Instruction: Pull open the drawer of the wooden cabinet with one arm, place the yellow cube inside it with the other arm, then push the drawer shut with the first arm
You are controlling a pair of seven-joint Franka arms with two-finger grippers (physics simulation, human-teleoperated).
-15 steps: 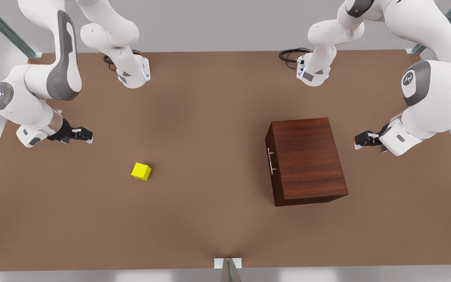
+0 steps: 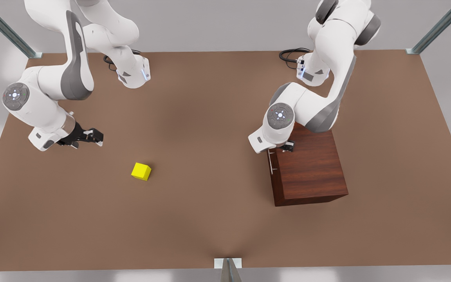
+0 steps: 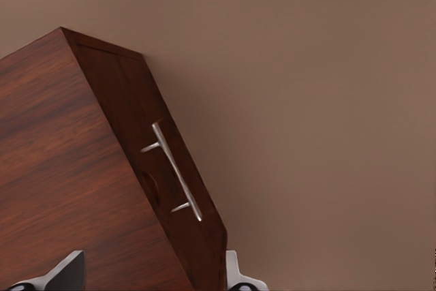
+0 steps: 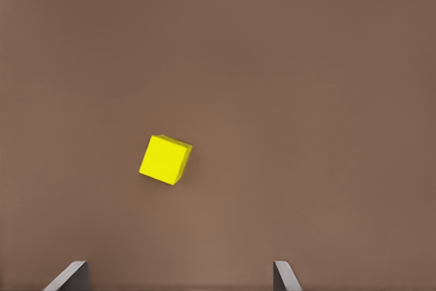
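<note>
The wooden cabinet stands on the front view's right, its drawer pushed in flush. The silver bar handle faces the front view's left and also appears in the left wrist view, handle. My left gripper hovers open over the cabinet's top near the handle edge, its fingers spread wide with nothing between them. The yellow cube lies on the table at the front view's left, and it is the cube in the right wrist view. My right gripper is open, up-left of the cube and apart from it.
The brown table stretches wide between cube and cabinet. Both arm bases and cables sit at the far edge. Metal frame struts rise at the far corners, and a bracket sits at the near edge.
The left arm has swung from the front view's right of the cabinet to over its top near the handle. The right gripper has shifted slightly toward the cube.
</note>
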